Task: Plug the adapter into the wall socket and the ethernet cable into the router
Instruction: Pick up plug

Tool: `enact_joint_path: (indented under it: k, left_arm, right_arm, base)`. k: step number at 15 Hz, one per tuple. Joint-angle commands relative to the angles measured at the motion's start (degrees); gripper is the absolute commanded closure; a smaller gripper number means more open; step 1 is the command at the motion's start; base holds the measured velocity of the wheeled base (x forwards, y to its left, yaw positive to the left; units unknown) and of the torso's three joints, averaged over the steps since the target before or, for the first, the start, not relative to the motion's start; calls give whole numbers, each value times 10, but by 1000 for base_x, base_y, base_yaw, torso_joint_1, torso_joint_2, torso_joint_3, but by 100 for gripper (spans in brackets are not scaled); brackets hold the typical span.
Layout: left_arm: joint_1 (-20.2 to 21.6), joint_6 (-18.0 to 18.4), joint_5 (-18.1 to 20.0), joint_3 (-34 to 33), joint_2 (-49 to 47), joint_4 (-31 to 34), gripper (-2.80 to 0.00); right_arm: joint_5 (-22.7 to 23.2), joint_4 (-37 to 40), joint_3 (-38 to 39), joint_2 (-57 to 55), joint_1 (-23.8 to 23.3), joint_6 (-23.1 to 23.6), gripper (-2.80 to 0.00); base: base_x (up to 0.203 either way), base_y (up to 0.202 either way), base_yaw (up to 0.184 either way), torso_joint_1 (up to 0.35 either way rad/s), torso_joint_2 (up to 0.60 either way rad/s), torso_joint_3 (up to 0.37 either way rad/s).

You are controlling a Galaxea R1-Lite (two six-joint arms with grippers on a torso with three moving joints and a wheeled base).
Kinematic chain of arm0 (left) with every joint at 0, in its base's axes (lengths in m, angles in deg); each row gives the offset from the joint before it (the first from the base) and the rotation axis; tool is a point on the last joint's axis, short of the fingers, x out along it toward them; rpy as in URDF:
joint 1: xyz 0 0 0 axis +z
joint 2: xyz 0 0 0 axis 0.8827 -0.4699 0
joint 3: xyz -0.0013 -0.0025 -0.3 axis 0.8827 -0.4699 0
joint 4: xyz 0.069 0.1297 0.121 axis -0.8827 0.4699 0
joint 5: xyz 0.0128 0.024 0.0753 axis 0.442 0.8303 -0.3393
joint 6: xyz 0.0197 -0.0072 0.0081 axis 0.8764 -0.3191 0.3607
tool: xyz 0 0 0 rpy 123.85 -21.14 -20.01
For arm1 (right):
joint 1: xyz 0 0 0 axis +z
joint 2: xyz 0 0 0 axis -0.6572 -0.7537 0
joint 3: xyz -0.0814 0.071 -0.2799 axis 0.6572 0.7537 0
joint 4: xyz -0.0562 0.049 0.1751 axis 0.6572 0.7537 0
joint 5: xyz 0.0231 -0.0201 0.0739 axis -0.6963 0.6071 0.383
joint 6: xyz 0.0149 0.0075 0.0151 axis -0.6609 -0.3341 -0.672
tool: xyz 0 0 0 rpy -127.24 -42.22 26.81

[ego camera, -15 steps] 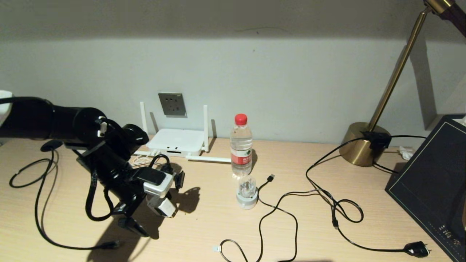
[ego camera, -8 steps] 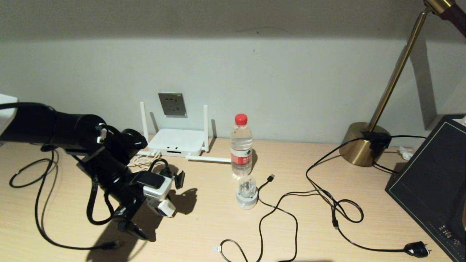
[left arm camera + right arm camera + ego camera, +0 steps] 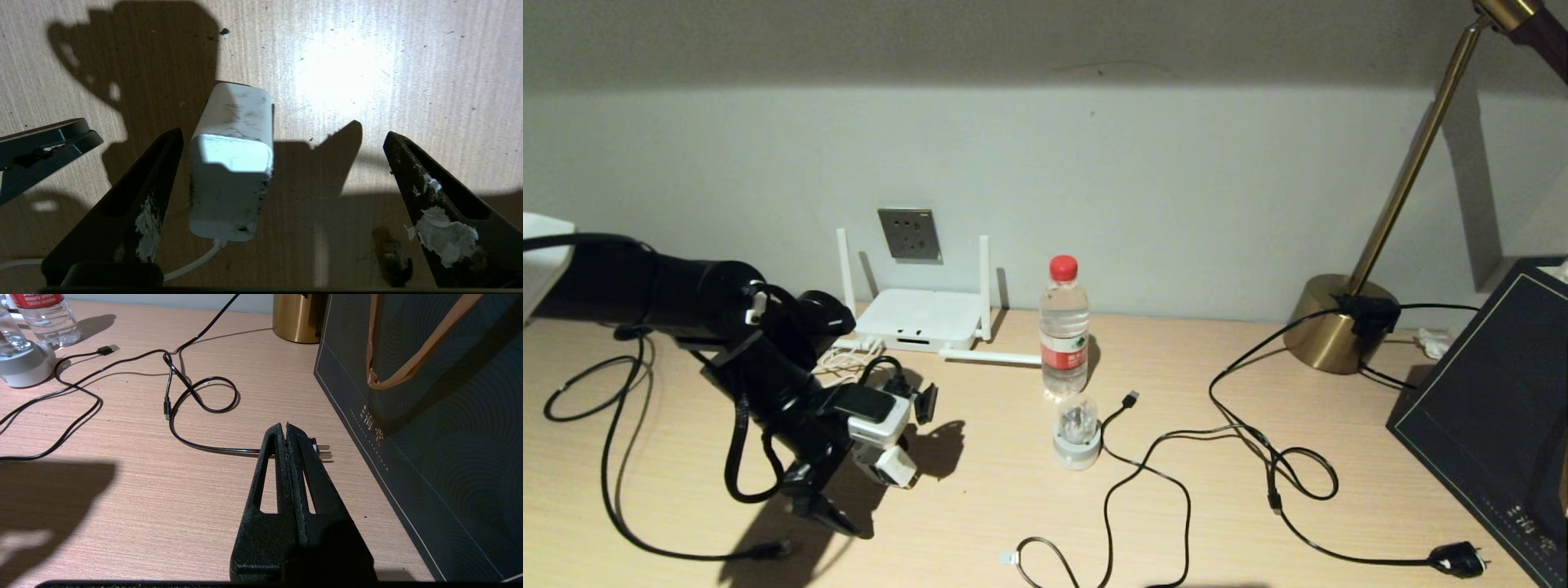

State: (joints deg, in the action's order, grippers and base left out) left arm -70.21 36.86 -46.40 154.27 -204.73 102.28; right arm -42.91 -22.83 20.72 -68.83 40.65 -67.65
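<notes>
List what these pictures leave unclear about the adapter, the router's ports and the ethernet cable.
- Adapter: pins unseen in the left wrist view, on a face turned away; half hidden by the left gripper in the head view.
- Router: ports too small in the head view.
- Ethernet cable: connector tip too small there.

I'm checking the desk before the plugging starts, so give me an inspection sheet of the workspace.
Surface: wooden desk, lit from the left.
Job's things: adapter lying on the desk; wall socket vacant; router below it; ethernet cable loose at left.
Clutter: water bottle, small domed gadget.
Grippers: left gripper jaws open, straddling the adapter; right gripper shut, empty.
Cables: USB cable, lamp cord.
Surroundings: brass lamp, dark bag.
</notes>
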Motion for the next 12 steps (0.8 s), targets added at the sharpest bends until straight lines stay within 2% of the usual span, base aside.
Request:
enact_joint_path:
  k: [1, 7, 8, 12]
  left_arm:
    - [0, 5, 1, 0, -5, -4, -280]
    - [-1, 5, 1, 2, -8, -6, -280]
    - [-1, 5, 1, 3, -8, -6, 0]
    - [-1, 6, 1, 3, -7, -7, 0]
  right_arm:
    - [0, 0, 0, -1, 0, 1, 0]
    - [0, 0, 0, -1, 0, 1, 0]
    - [0, 0, 0, -1, 0, 1, 0]
    - [0, 0, 0, -1, 0, 1, 0]
  base:
    - [0, 0, 0, 0, 0, 0]
    - [0, 0, 0, 0, 0, 0]
    - [0, 0, 0, 0, 0, 0]
    - [0, 0, 0, 0, 0, 0]
